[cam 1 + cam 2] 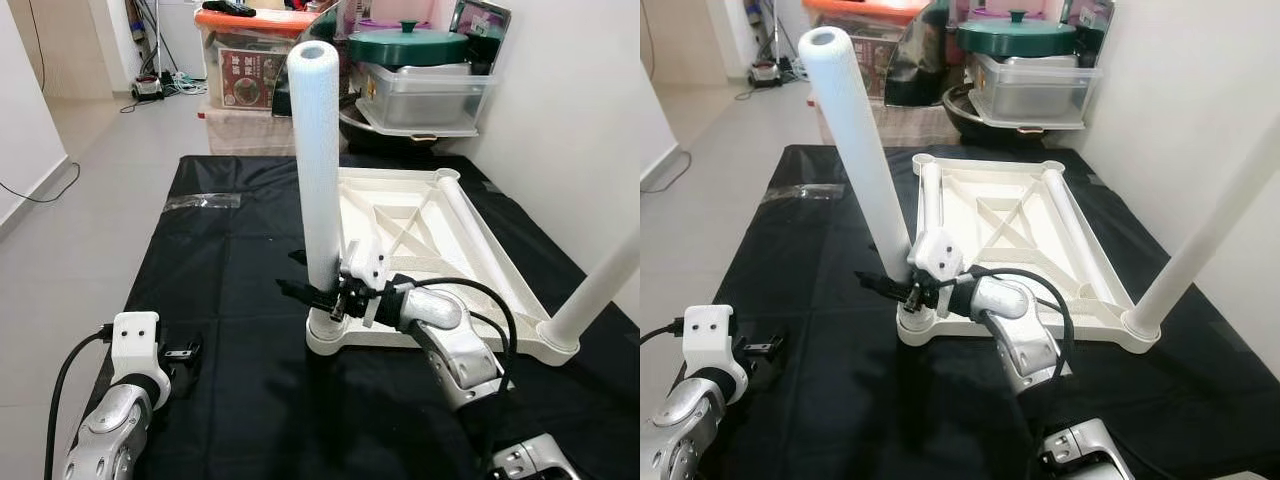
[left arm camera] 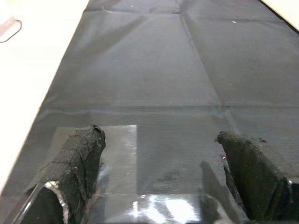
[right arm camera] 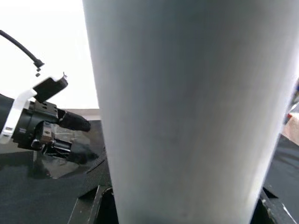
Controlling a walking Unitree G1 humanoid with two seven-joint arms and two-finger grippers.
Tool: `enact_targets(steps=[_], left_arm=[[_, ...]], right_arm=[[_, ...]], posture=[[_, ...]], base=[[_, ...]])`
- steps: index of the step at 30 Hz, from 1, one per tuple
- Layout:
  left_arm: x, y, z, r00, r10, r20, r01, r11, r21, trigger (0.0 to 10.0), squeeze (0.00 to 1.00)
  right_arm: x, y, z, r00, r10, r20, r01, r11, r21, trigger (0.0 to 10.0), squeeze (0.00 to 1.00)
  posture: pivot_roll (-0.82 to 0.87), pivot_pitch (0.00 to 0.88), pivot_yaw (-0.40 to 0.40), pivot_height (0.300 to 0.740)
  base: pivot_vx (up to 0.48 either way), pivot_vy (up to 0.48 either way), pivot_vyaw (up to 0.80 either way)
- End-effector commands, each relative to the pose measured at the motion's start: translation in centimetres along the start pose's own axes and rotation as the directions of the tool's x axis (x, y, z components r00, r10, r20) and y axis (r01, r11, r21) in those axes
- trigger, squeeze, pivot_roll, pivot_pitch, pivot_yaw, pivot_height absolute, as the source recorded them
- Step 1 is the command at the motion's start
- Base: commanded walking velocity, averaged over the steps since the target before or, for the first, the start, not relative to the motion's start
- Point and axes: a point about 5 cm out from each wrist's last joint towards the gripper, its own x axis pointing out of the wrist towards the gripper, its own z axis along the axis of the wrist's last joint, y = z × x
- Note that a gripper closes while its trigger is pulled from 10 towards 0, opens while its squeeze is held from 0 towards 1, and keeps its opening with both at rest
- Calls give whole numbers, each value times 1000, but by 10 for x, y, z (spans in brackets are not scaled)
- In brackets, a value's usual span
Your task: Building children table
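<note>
A white children's table top (image 1: 500, 260) lies upside down on a black cloth (image 1: 230, 270). One white leg (image 1: 320, 160) stands upright in its near left corner socket. My right gripper (image 1: 318, 296) is shut on this leg just above the socket; the right wrist view shows the leg (image 3: 187, 107) close up between the fingers (image 3: 91, 205). A second leg (image 1: 1210, 220) stands in the near right corner, leaning outward. Two more legs (image 1: 1065, 215) lie inside the frame. My left gripper (image 1: 182, 352) rests low on the cloth at the near left, open and holding nothing (image 2: 161, 135).
Plastic storage boxes (image 1: 250, 70) and a green lidded pot (image 1: 408, 45) stand behind the cloth. A white wall (image 1: 570, 110) runs along the right. Bare floor (image 1: 90, 200) lies to the left. A patch of clear tape (image 1: 205, 201) is stuck on the cloth.
</note>
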Motion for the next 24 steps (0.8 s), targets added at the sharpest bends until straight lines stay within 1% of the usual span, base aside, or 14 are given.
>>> enact_targets(steps=[1,10,12,13,14,15,16,17,18,19,20,22,23,24], left_arm=[[0,2,-3,1000,5,-10,-5,1000,-14,10000,0],[1,0,-4,1000,3,-11,-3,1000,-28,10000,0],[1,0,-5,1000,4,-14,-4,999,-32,10000,0],[1,0,-5,1000,4,-14,-4,999,-32,10000,0],[1,2,-5,1000,9,-15,-9,999,-35,10000,0],[1,2,-5,1000,9,-15,-9,999,-35,10000,0],[1,3,-5,1000,11,-15,-11,999,-35,10000,0],[1,3,-5,1000,11,-15,-11,999,-35,10000,0],[1,4,-5,1000,15,-16,-16,999,-35,10000,0],[1,4,-5,1000,15,-16,-16,999,-35,10000,0],[1,5,-5,1000,20,-17,-20,999,-35,10000,0],[1,5,-5,1000,20,-17,-20,999,-35,10000,0],[1,5,-5,1000,20,-18,-21,999,-33,10000,0],[1,5,-5,1000,20,-18,-21,999,-33,10000,0]], right_arm=[[-1,15,-36,990,46,-133,-23,986,166,0,0],[-1,15,-40,989,32,-144,2,972,236,0,0],[-1,13,-46,983,-23,-180,69,964,256,0,0],[-1,13,-46,983,-23,-180,69,964,256,0,0],[-1,2,-55,942,-209,-264,276,929,246,0,0],[-1,2,-55,942,-209,-264,276,929,246,0,0],[-2,-2,-57,916,-279,-287,348,910,225,0,0],[-2,-2,-57,916,-279,-287,348,910,225,0,0],[-4,-5,-60,878,-361,-313,435,876,208,0,0],[-4,-5,-60,878,-361,-313,435,876,208,0,0],[-6,-5,-64,841,-421,-341,496,851,174,0,0],[-6,-5,-64,841,-421,-341,496,851,174,0,0],[-10,-5,-69,791,-480,-379,563,814,144,0,0],[-10,-5,-69,791,-480,-379,563,814,144,0,0]], posture=[[34,0,-80,740],[35,0,-78,740],[34,0,-77,740],[34,0,-77,740],[34,0,-79,740],[34,0,-79,740],[34,0,-79,740],[34,0,-79,740],[30,0,-73,740],[30,0,-73,740],[28,0,-71,740],[28,0,-71,740],[32,0,-74,740],[32,0,-74,740]], base=[[0,0,0],[0,0,0],[0,0,0],[0,0,0],[0,0,0],[0,0,0],[0,0,0],[0,0,0],[0,0,0],[0,0,0],[0,0,0],[0,0,0],[0,0,0],[0,0,0]])
